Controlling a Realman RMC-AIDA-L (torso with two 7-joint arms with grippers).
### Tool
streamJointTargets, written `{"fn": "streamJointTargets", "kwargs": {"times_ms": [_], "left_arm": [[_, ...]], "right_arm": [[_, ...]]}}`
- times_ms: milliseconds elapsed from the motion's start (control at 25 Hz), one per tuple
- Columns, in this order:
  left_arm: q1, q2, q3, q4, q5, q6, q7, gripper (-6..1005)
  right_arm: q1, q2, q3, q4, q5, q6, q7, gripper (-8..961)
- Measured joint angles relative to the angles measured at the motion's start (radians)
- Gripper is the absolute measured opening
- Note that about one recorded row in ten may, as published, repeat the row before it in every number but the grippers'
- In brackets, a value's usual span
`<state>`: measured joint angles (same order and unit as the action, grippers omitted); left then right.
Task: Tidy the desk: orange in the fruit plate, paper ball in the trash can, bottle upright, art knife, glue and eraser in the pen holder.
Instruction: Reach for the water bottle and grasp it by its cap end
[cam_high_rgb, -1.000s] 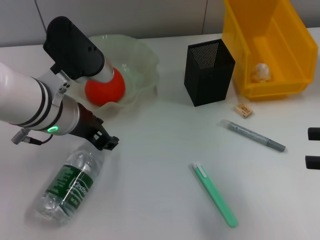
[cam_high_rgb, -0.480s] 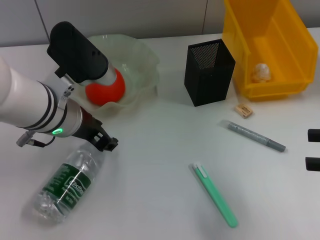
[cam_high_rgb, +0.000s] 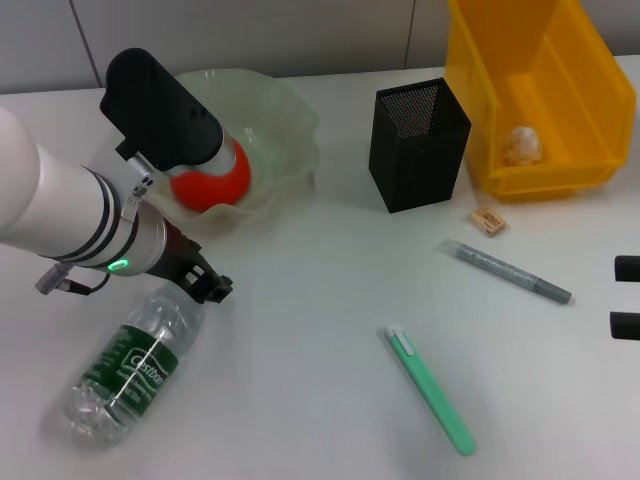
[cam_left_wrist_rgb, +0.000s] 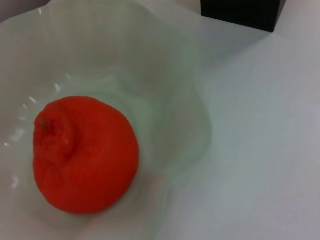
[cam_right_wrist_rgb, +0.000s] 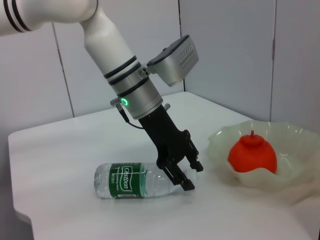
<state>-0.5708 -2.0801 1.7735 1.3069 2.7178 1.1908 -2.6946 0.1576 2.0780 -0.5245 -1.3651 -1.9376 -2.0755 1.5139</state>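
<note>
One clear bottle (cam_high_rgb: 128, 368) (green label), lying flat

bottle (cam_right_wrist_rgb: 145, 181) lying on its side, green label showing white script brand, looking like "Cestbon", smaller print unreadable

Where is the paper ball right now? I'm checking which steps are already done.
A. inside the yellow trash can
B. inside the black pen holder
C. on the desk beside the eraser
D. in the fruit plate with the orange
A: the head view shows the paper ball lying on the floor of the trash can, while the eraser sits on the desk outside it.
</note>
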Motion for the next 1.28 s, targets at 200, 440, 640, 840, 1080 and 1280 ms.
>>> {"fn": "streamJointTargets", "kwargs": {"times_ms": [200, 440, 640, 840, 1080, 1280], "left_arm": [[0.005, 0.000, 0.010, -0.004, 0.004, -0.011, -0.001, 564], [0.006, 0.000, 0.019, -0.008, 0.005, -0.015, -0.002, 563], [0.005, 0.000, 0.023, -0.011, 0.005, -0.014, -0.002, 562], [0.004, 0.000, 0.024, -0.011, 0.001, -0.008, 0.000, 560], [0.004, 0.000, 0.026, -0.010, -0.002, 0.000, 0.000, 477], [0.007, 0.000, 0.031, -0.008, -0.004, 0.005, 0.002, 477]], "right_arm": [[0.002, 0.001, 0.000, 0.000, 0.001, 0.000, 0.002, 543], [0.002, 0.002, 0.001, 0.002, 0.002, 0.000, 0.002, 543], [0.002, 0.002, 0.009, 0.006, 0.003, 0.000, 0.003, 542], [0.001, 0.002, 0.017, 0.010, 0.013, 0.000, 0.003, 542], [-0.001, 0.002, 0.017, 0.012, 0.016, 0.000, 0.003, 539], [-0.002, 0.002, 0.017, 0.012, 0.016, 0.000, 0.003, 536]]}}
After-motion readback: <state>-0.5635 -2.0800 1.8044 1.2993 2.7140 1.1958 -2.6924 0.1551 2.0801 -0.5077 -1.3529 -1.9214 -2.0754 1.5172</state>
